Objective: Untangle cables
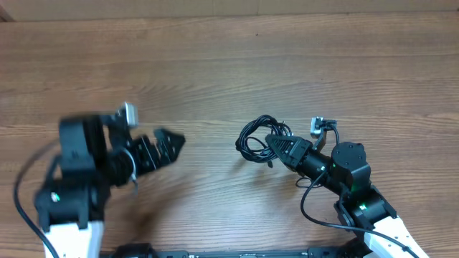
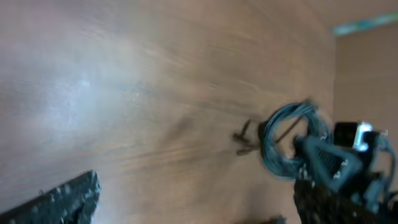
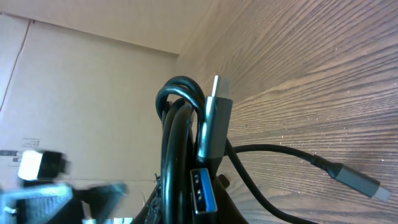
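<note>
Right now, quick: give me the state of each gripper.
Left gripper: open, empty, though blurred.
Right gripper: closed on the cables.

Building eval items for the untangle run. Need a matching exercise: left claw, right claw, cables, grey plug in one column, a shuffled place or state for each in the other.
Things
1. left claw
2. right claw
3. cables
4. grey plug

Place or state
A. bunched in one coil, mid-table
B. sticks out of the bundle, close in the right wrist view
C. closed on the coil
D. apart from the coil, holding nothing

Pairs: 1-D, 2-C, 3-A, 4-B
</note>
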